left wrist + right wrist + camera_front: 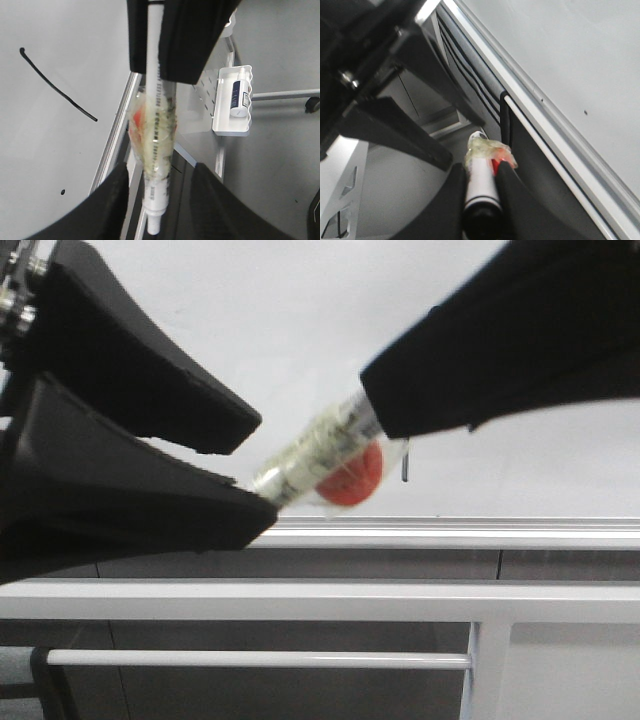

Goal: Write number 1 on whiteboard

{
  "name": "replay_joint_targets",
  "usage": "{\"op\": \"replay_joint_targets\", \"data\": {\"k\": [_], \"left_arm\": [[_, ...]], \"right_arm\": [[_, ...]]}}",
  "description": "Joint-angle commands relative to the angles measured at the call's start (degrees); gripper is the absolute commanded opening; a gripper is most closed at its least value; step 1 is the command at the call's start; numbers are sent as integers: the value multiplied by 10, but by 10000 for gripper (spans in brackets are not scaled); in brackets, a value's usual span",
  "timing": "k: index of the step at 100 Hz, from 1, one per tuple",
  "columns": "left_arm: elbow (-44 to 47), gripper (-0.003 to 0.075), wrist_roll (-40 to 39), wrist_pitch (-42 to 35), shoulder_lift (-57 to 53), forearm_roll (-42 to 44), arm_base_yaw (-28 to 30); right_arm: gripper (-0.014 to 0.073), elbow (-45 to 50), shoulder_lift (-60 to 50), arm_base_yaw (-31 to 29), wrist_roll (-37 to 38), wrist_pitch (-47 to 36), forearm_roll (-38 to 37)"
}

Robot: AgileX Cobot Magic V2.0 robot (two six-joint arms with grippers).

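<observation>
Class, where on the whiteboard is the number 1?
In the front view, the number 1 sits low on the whiteboard, just above its bottom rail, mostly hidden behind the right gripper.

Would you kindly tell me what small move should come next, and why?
Probably close the left gripper on the marker: the number 1 is already on the whiteboard, and the right gripper holds the marker between those open fingers.

A lab or office — whiteboard (300, 300) on a wheeled metal stand (300, 600), bare grey floor (280, 165).
</observation>
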Motion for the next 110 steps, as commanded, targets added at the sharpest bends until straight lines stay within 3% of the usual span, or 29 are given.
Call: {"op": "replay_joint_targets", "data": {"k": [1, 95, 103, 110], "left_arm": [[-18, 262, -8, -31, -3, 1, 1], [-18, 260, -8, -21, -3, -1, 1], [-18, 223, -8, -21, -3, -1, 1], [-18, 130, -8, -19, -3, -1, 1]], "right_arm": [[-43, -26, -2, -2, -3, -19, 10], [-43, -27, -2, -2, -3, 2, 28], [-43, -27, -2, -2, -3, 2, 28], [-43, -27, -2, -2, -3, 2, 28]]}}
